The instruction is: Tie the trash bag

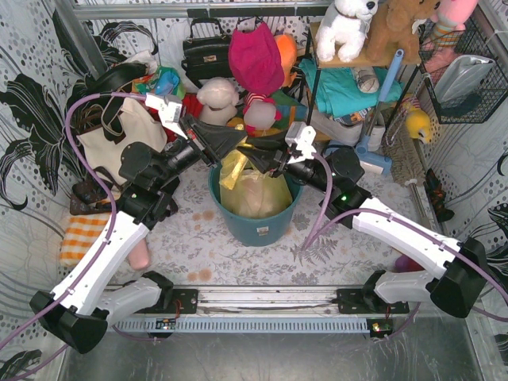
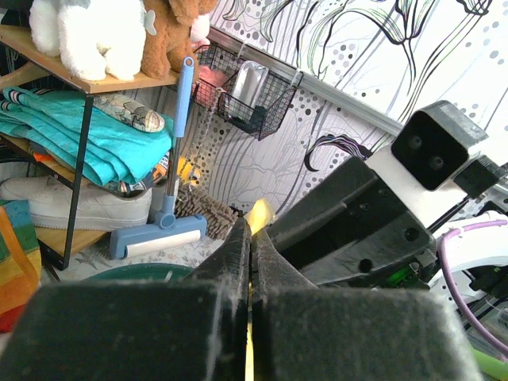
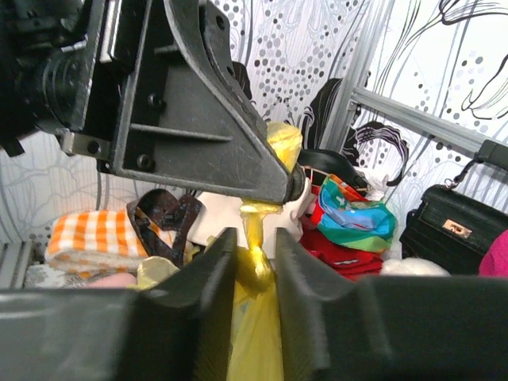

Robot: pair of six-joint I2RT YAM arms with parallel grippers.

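Yellow-green trash bag (image 1: 255, 194) sits in teal bin (image 1: 262, 228), centre. Left gripper (image 2: 250, 234) clamped on its raised top. Right gripper (image 3: 254, 242) straddles the neck, jaws part-way apart, grip unclear.

The top external view looks steeply down from above and behind the arm bases (image 1: 159, 295), wide enough to take in the whole tabletop (image 1: 198, 238) and the teal bin (image 1: 258, 226) at its centre. The left wrist view sits right behind the left end effector (image 2: 250, 230), facing rightward toward the shelf (image 2: 79, 79) and wire basket (image 2: 254, 103). The right wrist view sits equally close behind the right end effector (image 3: 254, 242), facing leftward toward the checked cloth (image 3: 87, 238) and handbag (image 3: 452, 226). Each wrist view shows the other end effector, and both share the trash bag (image 3: 258, 270) strip between them.
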